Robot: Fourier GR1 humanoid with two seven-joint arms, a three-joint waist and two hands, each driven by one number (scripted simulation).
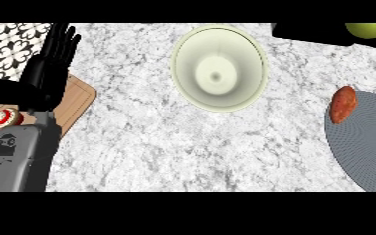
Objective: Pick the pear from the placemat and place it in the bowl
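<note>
Pear (343,104) seen lying on the placemat (358,154), well apart from the bowl (218,68).

The reddish-brown pear is found at the left rim of the round grey placemat, at the view's right edge, with its long side running up and down. The pale bowl is set upright on the marble counter (147,144), up and to the left of the pear, and nothing is seen inside it. The left hand (47,64) is held at the view's left edge over a wooden cutting board (79,99), its fingers straight, close together and pointed up, with nothing held. A green rounded fruit (361,29) is cut off by the top right corner. The right hand is not shown.
</note>
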